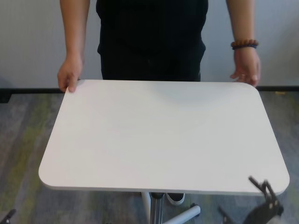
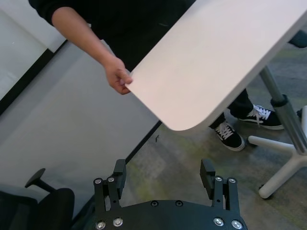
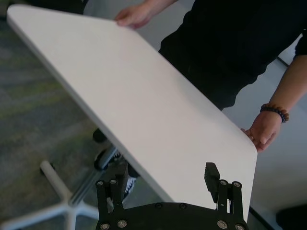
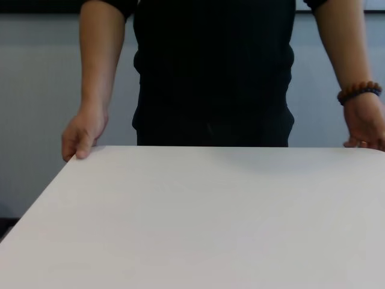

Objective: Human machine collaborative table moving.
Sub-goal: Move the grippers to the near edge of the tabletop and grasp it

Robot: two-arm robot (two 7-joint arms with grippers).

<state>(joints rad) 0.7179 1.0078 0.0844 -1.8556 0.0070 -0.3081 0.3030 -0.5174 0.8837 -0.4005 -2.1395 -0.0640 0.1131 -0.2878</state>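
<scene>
The white table (image 1: 163, 135) stands in front of me on a slim metal pole (image 1: 157, 208). The human (image 1: 152, 37), in a black shirt, stands at its far side with one hand (image 1: 69, 77) on each far corner; the other hand (image 1: 246, 71) has a brown bracelet (image 1: 244, 45) on its wrist. My right gripper (image 1: 265, 190) is open and empty, at the near right corner; the right wrist view shows it (image 3: 165, 177) in front of the tabletop. My left gripper (image 2: 163, 175) is open and empty, low and off the near left corner (image 2: 187, 124).
The table's white star base (image 2: 280, 167) spreads over grey carpet under the top. The human's black sneakers (image 2: 231, 136) are beside the pole (image 2: 280, 103). A black office chair (image 2: 36, 203) stands by the wall near my left arm.
</scene>
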